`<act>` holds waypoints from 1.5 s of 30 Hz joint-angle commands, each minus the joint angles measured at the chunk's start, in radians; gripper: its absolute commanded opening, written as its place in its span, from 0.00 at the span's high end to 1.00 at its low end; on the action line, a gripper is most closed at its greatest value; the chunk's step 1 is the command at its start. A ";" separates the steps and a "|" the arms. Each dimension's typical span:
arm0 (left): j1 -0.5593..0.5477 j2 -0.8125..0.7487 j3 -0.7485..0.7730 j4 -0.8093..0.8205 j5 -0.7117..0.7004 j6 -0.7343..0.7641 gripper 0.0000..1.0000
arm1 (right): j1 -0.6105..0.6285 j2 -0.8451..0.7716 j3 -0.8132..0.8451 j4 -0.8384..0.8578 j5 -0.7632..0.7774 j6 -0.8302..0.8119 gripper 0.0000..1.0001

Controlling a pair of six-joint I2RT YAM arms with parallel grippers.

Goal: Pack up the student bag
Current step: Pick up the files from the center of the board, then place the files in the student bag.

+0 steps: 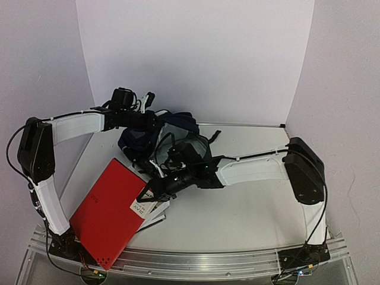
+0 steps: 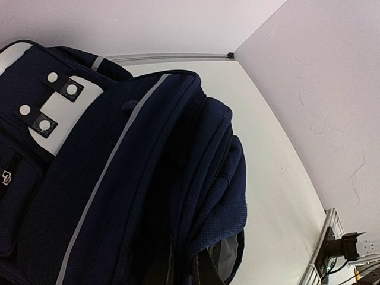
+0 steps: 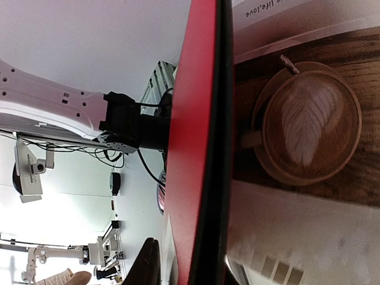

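Nearest in the right wrist view is the edge of the red book point(image 3: 199, 148), running up between the fingers of the right claw point(image 3: 189, 268); the fingers straddle that edge, but I cannot tell whether they are clamped on it or only around it; there looks to be a sliver of gap on the outer side; under it lies a booklet point(image 3: 297, 237) with a latte photo; the only writing I can read is "Life, love." on its top strip; the small print on the red cover and the booklet's label in the top view are too small to read; the student bag point(image 1: 135, 141) sits at the back of the worktop point(image 1: 249, 208), near the book's far corner, and the left claw point(image 2: 184, 274) is clenched on fabric at its upper edge; white panels with dark snap tabs on the front, no logo in sight; risks as I judge them: an edge-only pinch lets the red book pivot or slip out on the lift; the claw may catch the booklet and drag it along; the book looks wide against the bag mouth and could snag the rim; the fabric hold could slip and let the mouth collapse; both wrists sit close together, so a clash is possible.
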 commanded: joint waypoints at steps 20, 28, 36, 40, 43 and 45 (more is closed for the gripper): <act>0.088 -0.158 0.049 0.104 -0.112 -0.041 1.00 | -0.283 -1.037 -0.490 -0.274 0.480 0.065 1.00; 0.086 -0.186 0.071 0.097 -0.095 -0.002 1.00 | -0.366 -0.983 -0.535 -0.272 0.548 0.105 1.00; 0.001 -0.159 0.107 0.135 -0.008 0.131 1.00 | -0.417 -0.953 -0.610 -0.160 0.587 0.194 1.00; -0.060 -0.123 0.146 0.140 0.001 0.172 1.00 | -0.445 -0.939 -0.637 -0.092 0.618 0.270 1.00; -0.087 -0.096 0.174 0.158 0.027 0.171 1.00 | -0.483 -0.912 -0.655 -0.034 0.609 0.313 1.00; -0.103 -0.082 0.191 0.160 0.046 0.170 1.00 | -0.504 -0.900 -0.660 0.001 0.607 0.332 1.00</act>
